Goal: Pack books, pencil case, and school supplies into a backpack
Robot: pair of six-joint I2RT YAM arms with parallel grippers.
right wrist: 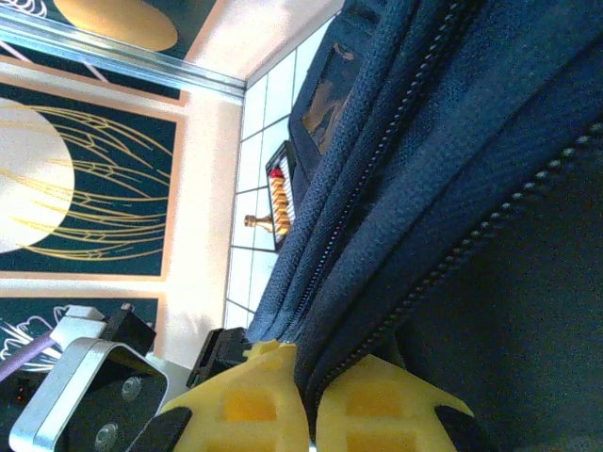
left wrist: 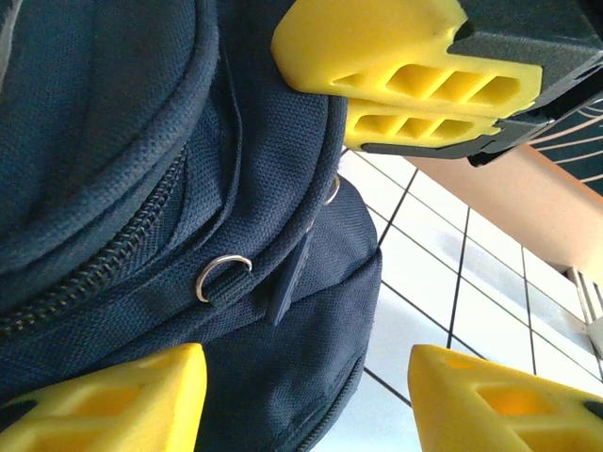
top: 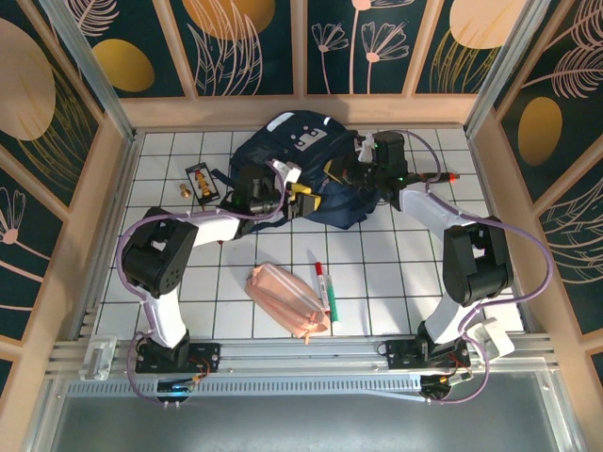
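- Left gripper (left wrist: 306,377): released, jaws standing apart and grasping nothing. A lower corner of the backpack (left wrist: 141,188) sits in the gap without being pinched.
- Just ahead of that gap, a metal ring (left wrist: 221,278) and a dark zip pull (left wrist: 290,282) hang on the bag's seam.
- Just past the corner, close to the left fingers, the right gripper's yellow fingers are pressed together.
- Right gripper (right wrist: 306,377): clenched on the backpack, with the bag's zipped edge nipped between its pads.
- The bag spreads away from both grippers toward the far wall, lying flat on the tiled table (top: 396,254).
- Left of the left gripper, just off the bag, lies a black card (top: 201,181) with orange pieces.
- Right of the right gripper, a red-tipped tool (top: 443,177) lies on the tiles.
- Well behind both grippers, between the arm bases, the pencil case (top: 287,299) lies with the marker (top: 323,287) just beside it on the right, red cap toward the bag.
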